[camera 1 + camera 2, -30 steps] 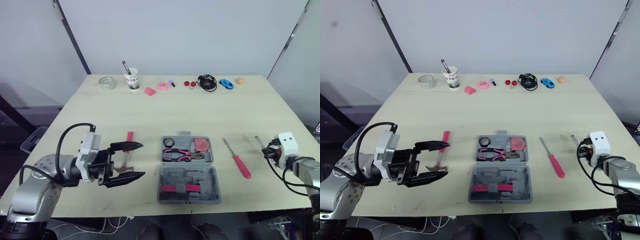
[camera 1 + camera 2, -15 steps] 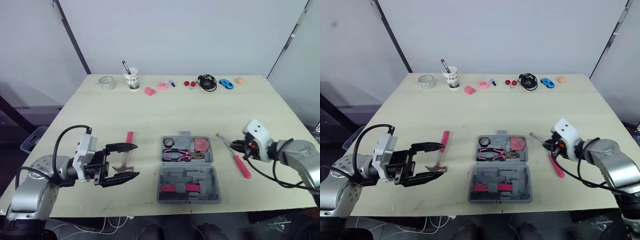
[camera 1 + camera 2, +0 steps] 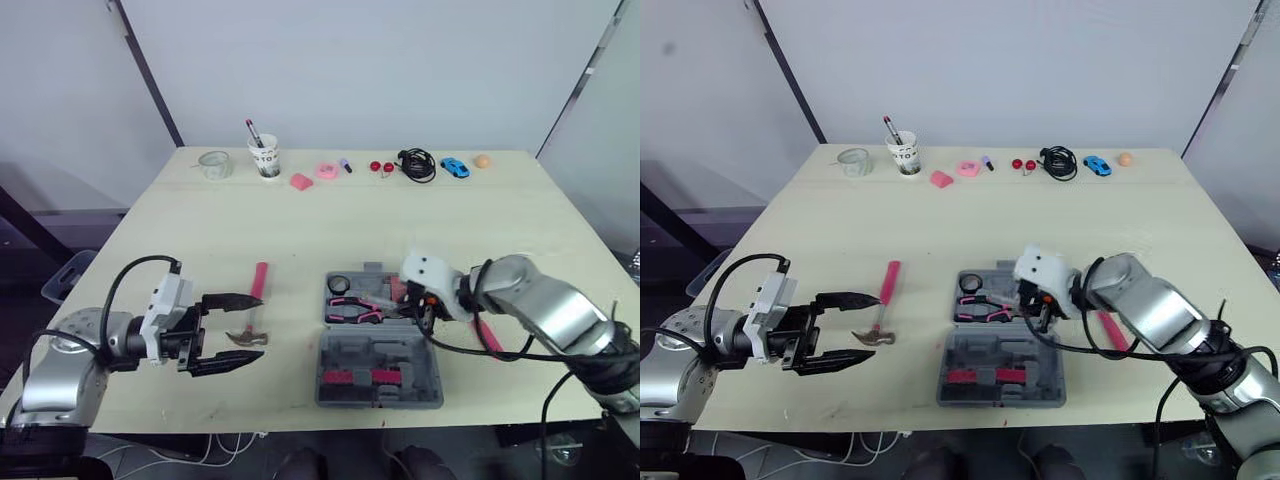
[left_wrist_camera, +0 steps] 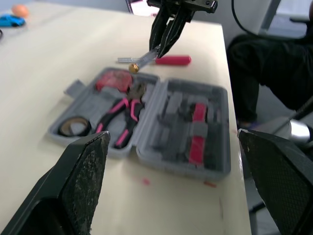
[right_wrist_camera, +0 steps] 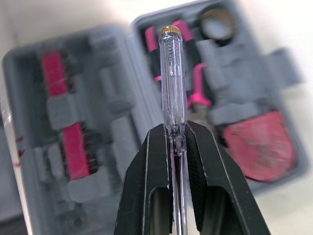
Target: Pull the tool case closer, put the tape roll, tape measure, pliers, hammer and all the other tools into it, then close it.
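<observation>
On the desk (image 3: 300, 230): pale wood top. A paper cup (image 3: 264, 158), black cable (image 3: 414, 164) and blue toy car (image 3: 453, 167) are lined up along the far edge, well away from the action.
tool case (image 3: 350, 352): grey, lying wide open near the front edge, about the middle of the desk. The far half has stuff in it, the near half has pink bits in its slots.
left tool (image 3: 250, 326): spread wide, just left of the case. From the head camera the hammer's head sits between its fingers, but I can't tell if it's touching.
right tool (image 5: 174, 129): over the far half of the case, pinched narrow on the tester screwdriver.
hammer (image 3: 259, 278): pink handle, flat on the desk left of the case, handle pointing away.
red-handled screwdriver (image 4: 172, 60): on the desk just right of the case.
pliers (image 3: 357, 311): pink grips, already in the far half.
tester screwdriver (image 5: 172, 73): clear body, brass cap, held above the case.
tape measure (image 4: 115, 81): reddish, far-right pocket.
tape roll (image 3: 338, 285): black, far-left pocket.
</observation>
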